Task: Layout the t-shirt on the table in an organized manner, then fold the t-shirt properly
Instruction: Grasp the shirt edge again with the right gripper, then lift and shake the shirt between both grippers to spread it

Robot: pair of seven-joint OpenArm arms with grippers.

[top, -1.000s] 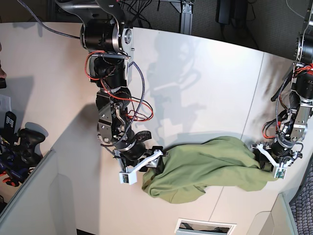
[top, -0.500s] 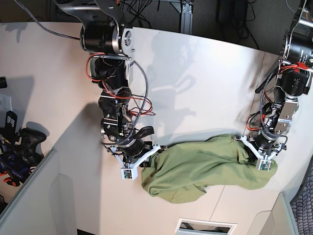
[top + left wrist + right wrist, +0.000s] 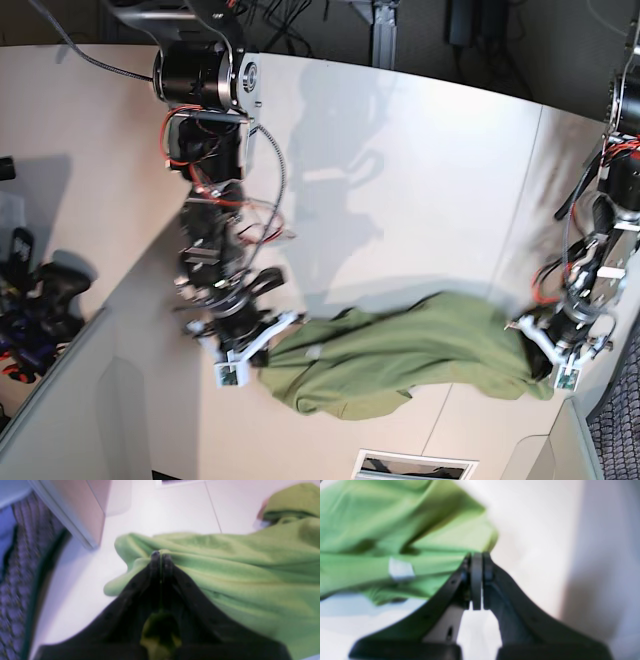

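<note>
1. Olive-green soft cotton t-shirt [image 3: 400, 350] lies stretched in a long wrinkled band across the near part of the large smooth white matte table [image 3: 400, 180], reaching from one arm to the other.
2. The left gripper [image 3: 161, 555], at the right of the base view, has its black fingers pressed together on a fold at one end of the t-shirt; green cloth bunches around the tips and shows between the finger bases.
3. The right gripper [image 3: 477, 557], at the left of the base view, is closed with its dark pads meeting at the shirt's other end, at a corner of the fabric. The wrist view is blurred, but the cloth runs up to the tips and appears pinched there.
4. A small pale label [image 3: 401, 569] shows on the fabric near the right gripper.
5. A thin dark seam line [image 3: 213, 508] crosses the tabletop beyond the shirt.
6. A grey-white panel [image 3: 75, 512] stands at the table's corner, just beside the left gripper's end of the shirt.
</note>
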